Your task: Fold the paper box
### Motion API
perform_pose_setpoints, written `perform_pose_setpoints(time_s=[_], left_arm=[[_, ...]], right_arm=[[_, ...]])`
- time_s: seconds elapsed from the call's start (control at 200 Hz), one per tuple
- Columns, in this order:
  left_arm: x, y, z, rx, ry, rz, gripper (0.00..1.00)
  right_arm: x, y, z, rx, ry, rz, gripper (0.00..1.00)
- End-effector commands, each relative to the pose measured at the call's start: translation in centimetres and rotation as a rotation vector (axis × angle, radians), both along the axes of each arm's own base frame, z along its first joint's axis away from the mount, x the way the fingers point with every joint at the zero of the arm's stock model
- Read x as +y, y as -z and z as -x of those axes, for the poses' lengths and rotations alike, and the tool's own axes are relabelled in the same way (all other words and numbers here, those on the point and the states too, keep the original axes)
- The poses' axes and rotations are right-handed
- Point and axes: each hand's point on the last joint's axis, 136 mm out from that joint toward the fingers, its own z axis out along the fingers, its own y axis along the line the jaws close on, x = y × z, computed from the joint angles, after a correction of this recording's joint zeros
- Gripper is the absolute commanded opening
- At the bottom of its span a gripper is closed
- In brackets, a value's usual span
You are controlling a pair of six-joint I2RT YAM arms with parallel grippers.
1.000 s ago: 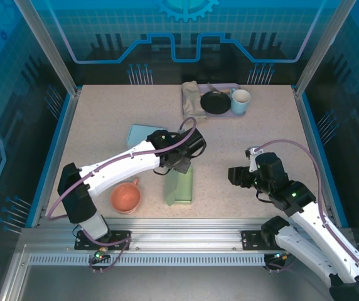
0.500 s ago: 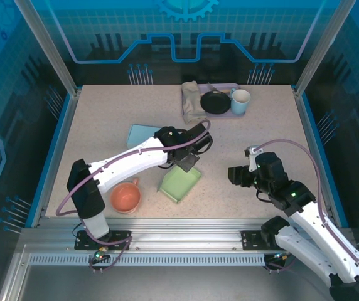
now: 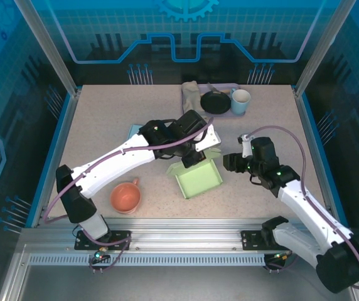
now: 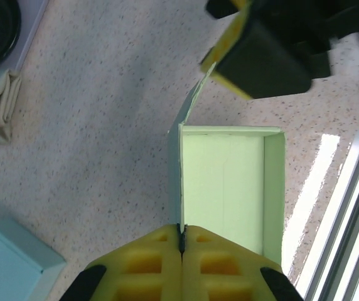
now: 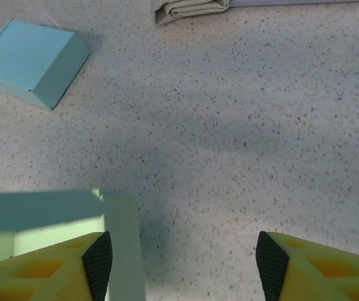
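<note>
My left gripper [image 4: 181, 233] is clamped on a side wall of the green paper box [image 3: 199, 179], just 5 o'clock of the table [image 3: 104, 125] centre. The right gripper [image 3: 231, 162] sits fingers apart at its 2 o'clock; I'd fold the raised flap [image 4: 193, 103] gently inward.

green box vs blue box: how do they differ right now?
The green box is open-topped with a flap raised, while the blue box is closed. One wall of the green box is pinched in the left claw, while the blue box lies free. The green box sits nearer the arm bases, the blue box farther back-left. Both are paper boxes, but only the blue one is on the table.
</note>
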Motion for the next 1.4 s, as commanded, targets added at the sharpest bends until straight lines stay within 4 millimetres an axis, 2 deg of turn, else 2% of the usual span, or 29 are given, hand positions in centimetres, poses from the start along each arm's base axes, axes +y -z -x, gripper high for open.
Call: perform_pose_setpoints(time_s=[0.0,0.09,0.225,0.285,0.52,0.61,0.725,0.795,0.93,1.05,1.24,1.396], left_arm=[[-0.6,-1.7,0.3,-0.014,0.088,0.058,0.0],[-0.6,-1.7,-0.2,-0.021,0.088,0.06,0.0],[-0.4,-1.9,-0.8,-0.026,0.089,0.064,0.0],[-0.3,-1.8,-1.0,-0.028,0.09,0.057,0.0],[0.6,-0.4,-1.6,-0.02,0.08,-0.014,0.0],[0.8,0.1,-1.5,-0.01,0.088,-0.031,0.0],[0.8,0.1,-1.2,-0.003,0.102,-0.031,0.0],[0.8,-0.1,-1.0,-0.005,0.11,-0.024,0.0],[0.8,-0.4,-0.5,-0.001,0.127,-0.012,0.0],[0.9,-0.5,-0.2,0.003,0.134,-0.004,0.0],[1.5,-0.5,-0.1,-0.01,0.143,-0.012,0.0],[2.0,-1.1,0.2,-0.024,0.148,-0.004,0.0]], right_arm=[[1.0,-1.6,-1.9,-0.073,-0.059,-0.017,0.64],[1.7,-1.6,-2.4,-0.06,-0.094,-0.017,0.64],[3.7,-1.9,-1.5,-0.077,-0.204,-0.1,0.62],[4.0,-2.1,-1.2,-0.094,-0.219,-0.11,0.62],[-0.9,-3.2,-1.8,-0.121,-0.006,-0.009,0.63],[-1.7,-3.7,-2.1,-0.137,0.021,-0.012,0.63],[-2.2,-3.2,-2.8,-0.158,0.005,0.04,0.63],[-1.3,-2.9,-3.0,-0.18,-0.057,0.037,0.63],[1.9,-3.4,-2.6,-0.248,-0.231,-0.048,0.62],[3.2,-3.5,-2.4,-0.26,-0.307,-0.061,0.62],[5.8,-3.0,-0.3,-0.286,-0.471,-0.09,0.62],[7.0,-3.0,0.7,-0.337,-0.576,-0.105,0.62]])
